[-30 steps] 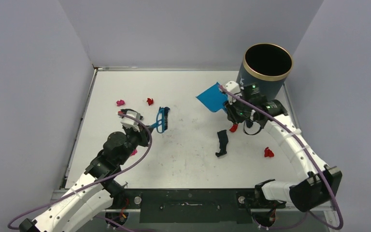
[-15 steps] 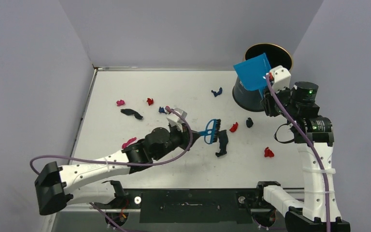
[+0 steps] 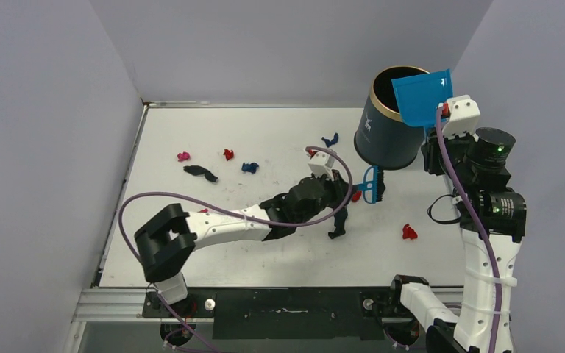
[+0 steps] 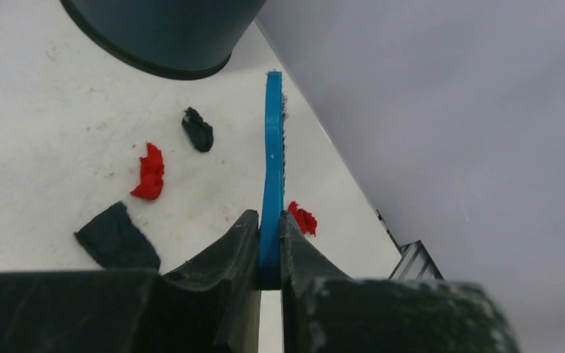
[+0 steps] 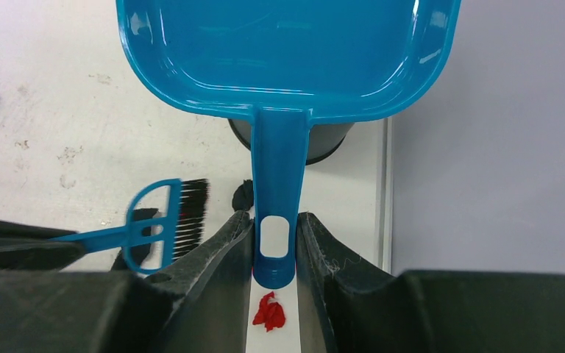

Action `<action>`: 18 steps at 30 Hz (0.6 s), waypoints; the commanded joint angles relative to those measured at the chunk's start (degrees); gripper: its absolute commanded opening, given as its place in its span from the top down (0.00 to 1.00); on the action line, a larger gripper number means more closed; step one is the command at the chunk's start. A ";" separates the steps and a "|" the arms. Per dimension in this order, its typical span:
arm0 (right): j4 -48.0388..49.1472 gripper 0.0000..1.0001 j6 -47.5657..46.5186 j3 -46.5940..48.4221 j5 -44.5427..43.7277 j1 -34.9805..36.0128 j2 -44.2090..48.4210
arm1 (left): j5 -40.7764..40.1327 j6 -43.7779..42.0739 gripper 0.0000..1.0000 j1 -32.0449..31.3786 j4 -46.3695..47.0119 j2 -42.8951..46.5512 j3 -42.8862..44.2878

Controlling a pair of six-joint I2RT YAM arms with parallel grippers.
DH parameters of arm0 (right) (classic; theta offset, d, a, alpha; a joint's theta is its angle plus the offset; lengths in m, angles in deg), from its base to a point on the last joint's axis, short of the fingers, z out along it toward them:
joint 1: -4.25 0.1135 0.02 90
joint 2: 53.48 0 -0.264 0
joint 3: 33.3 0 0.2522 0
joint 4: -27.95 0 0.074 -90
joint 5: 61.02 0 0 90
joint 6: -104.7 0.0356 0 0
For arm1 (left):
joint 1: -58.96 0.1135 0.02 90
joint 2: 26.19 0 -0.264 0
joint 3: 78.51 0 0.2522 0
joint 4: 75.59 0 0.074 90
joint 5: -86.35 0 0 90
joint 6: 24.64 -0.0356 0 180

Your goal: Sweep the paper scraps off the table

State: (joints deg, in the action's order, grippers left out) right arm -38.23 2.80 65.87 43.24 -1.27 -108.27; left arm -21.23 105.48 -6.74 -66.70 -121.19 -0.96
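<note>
Several paper scraps lie on the table (image 3: 279,250): pink (image 3: 183,156), red (image 3: 228,154), dark blue (image 3: 249,167) and black (image 3: 200,172) at the left, dark blue (image 3: 330,140) by the bin, a black strip (image 3: 338,219) and red (image 3: 410,232) at the right. My left gripper (image 3: 347,193) is shut on the blue hand brush (image 3: 370,184), edge-on in the left wrist view (image 4: 271,162), near a red scrap (image 4: 149,171) and a black scrap (image 4: 198,129). My right gripper (image 5: 274,243) is shut on the handle of the blue dustpan (image 5: 287,51), held at the bin's rim (image 3: 421,95); its pan looks empty.
The dark bin with a gold rim (image 3: 386,129) stands at the table's back right corner. Grey walls close in the left, back and right sides. The left arm lies stretched across the table's middle. A metal rim (image 5: 385,191) runs along the table's right edge.
My left arm has swung the brush rightward across the table, to just in front of the bin. My right arm has lifted the dustpan up and to the right, to the bin's rim.
</note>
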 commanded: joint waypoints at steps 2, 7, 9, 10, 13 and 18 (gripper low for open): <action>0.63 0.95 0.15 -0.15 1.55 -0.50 1.72 | 1.14 6.00 1.00 -0.29 6.91 -10.59 11.34; -1.20 0.95 -3.52 -1.73 4.25 -0.39 3.77 | 2.81 11.19 1.00 -0.08 8.06 -20.59 19.92; -2.73 0.95 -4.86 -1.66 4.45 -0.37 4.45 | 2.79 14.44 1.00 0.27 6.71 -23.55 22.61; -3.60 0.95 -5.72 -1.72 4.46 -0.41 4.66 | 2.81 16.27 1.00 0.56 6.23 -25.06 23.73; -5.92 0.95 -7.30 -2.83 4.41 -0.44 5.94 | 2.91 21.24 1.00 1.56 5.27 -28.91 25.85; -7.22 0.95 -9.81 -5.71 4.27 -0.44 8.97 | 2.93 26.21 1.00 3.51 0.91 -32.91 27.60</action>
State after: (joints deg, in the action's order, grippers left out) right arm -44.50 -3.96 61.60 46.93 -1.40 -101.45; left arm -18.52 125.04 -5.34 -63.92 -152.14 23.39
